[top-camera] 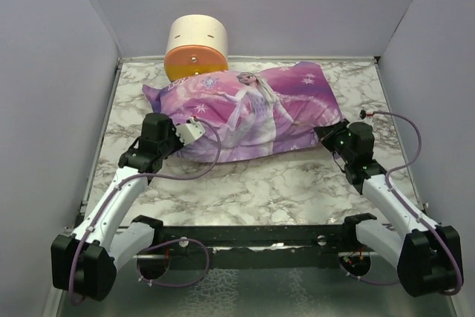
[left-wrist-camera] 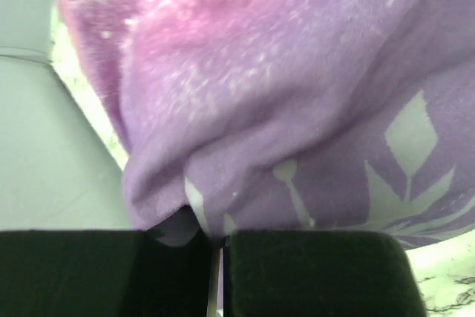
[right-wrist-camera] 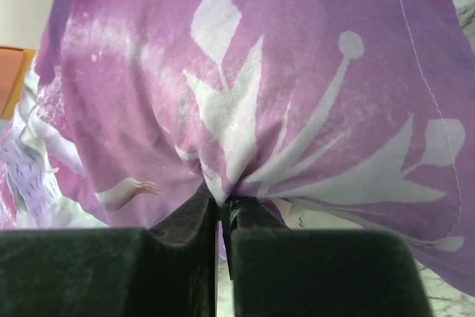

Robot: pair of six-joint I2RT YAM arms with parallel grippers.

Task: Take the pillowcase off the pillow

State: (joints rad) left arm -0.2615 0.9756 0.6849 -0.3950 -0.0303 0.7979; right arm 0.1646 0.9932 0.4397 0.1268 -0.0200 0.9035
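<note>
Purple pillowcase: 1 | left tool clamped on it | right tool clamped on it

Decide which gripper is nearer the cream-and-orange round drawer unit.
Left. The left gripper pinches the pillowcase at its near-left edge, in front of the drawer unit; the right gripper pinches the near-right corner, well off to the unit's right.

Pillowcase held up above marble table
Its near-left edge is met by the left gripper, its near-right corner by the right gripper (fingertips mostly hidden); a round drawer unit is positioned behind.
</note>
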